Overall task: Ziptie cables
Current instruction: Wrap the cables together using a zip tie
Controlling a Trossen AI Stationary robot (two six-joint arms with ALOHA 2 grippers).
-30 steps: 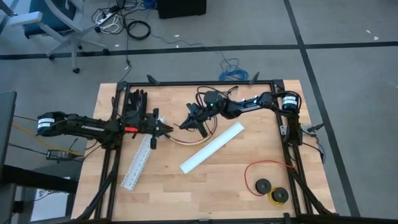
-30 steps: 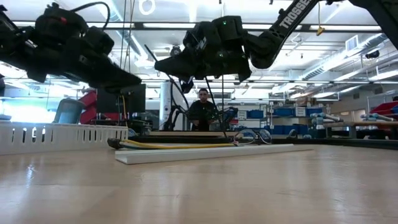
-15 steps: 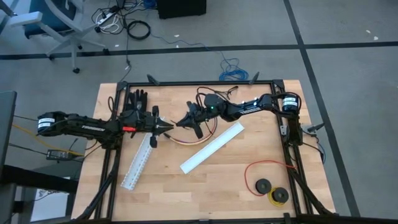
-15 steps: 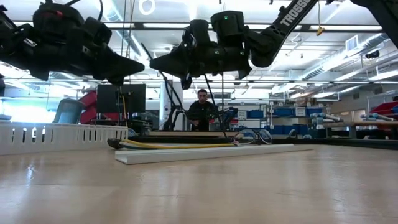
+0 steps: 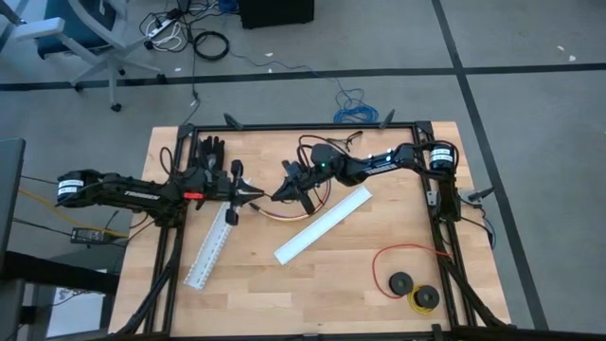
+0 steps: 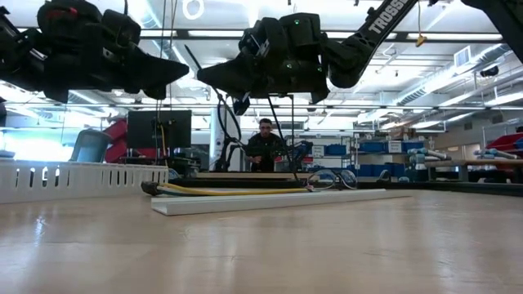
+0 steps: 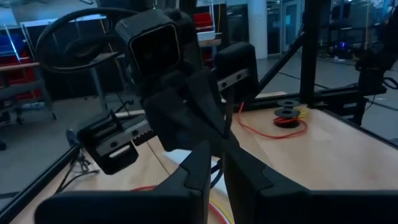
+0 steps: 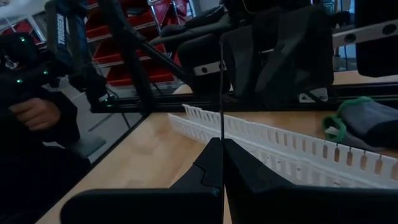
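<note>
The right gripper (image 5: 281, 192) has its fingers pressed together on a thin dark strip standing up between them, tip to tip with the left gripper (image 5: 259, 196), whose fingers are nearly closed, both raised above the desk (image 5: 350, 275). The cables (image 5: 284, 214) lie on the wood just below, beside a white slotted channel (image 5: 323, 224).

High view: overhead, straight down, whole table (image 5: 312, 275) plus surrounding floor. Low view: at tabletop level, looking level across the wood into the room; arms fill upper frame. Left wrist view: close behind its own fingers (image 7: 205, 171), facing the other arm, red wire loop (image 7: 273, 127) at right. Right wrist view: facing left, slotted channel (image 8: 280, 146) mid-frame. Channel also in high view, lower left.
</note>
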